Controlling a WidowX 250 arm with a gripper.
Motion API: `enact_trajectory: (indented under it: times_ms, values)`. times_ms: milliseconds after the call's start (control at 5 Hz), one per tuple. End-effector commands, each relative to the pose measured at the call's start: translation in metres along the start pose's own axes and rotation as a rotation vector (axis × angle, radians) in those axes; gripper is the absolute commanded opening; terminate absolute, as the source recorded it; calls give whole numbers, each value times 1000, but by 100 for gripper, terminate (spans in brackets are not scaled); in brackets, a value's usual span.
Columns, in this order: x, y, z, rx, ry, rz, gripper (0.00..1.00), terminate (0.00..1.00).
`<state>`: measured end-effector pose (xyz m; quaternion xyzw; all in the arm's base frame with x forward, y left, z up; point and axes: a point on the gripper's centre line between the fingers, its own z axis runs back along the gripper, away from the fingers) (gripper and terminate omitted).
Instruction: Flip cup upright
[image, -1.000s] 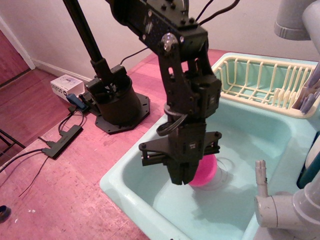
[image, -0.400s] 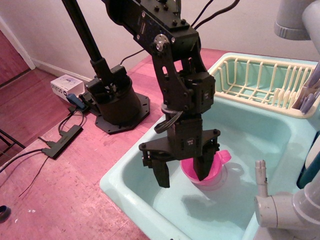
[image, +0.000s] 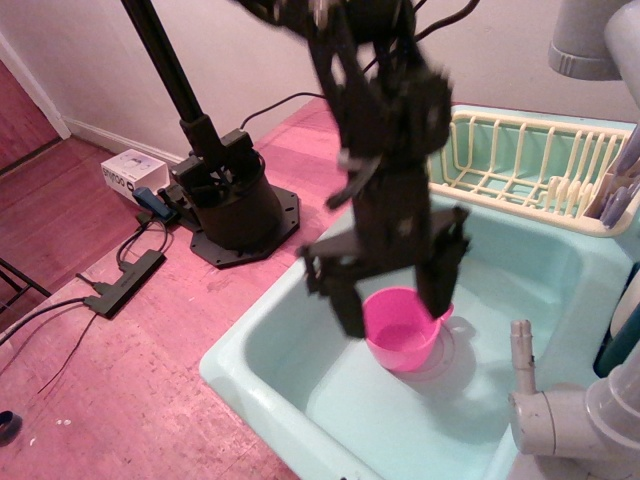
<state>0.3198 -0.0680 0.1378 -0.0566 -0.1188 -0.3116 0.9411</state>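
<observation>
Now the small glossy pink plastic cup (image: 402, 329) stood upright, mouth up, in the pale turquoise sink basin (image: 520, 260). Above it, the blurred black gripper (image: 393, 303) hung with jaws spread, near the cream dish rack (image: 520, 165).

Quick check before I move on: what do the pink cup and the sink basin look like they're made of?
The small bright pink cup looks like glossy moulded plastic: uniform colour, soft sheen, handle moulded as one piece. The pale turquoise sink basin also looks like smooth plastic, with rounded edges and flat colour, though painted metal can't be ruled out.
</observation>
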Motion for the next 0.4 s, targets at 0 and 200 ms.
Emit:
enact_trajectory:
  times_ms: [0,200]
  values:
    - [5,20,67,163,-57,16,100,0]
    - [5,20,67,163,-57,16,100,100]
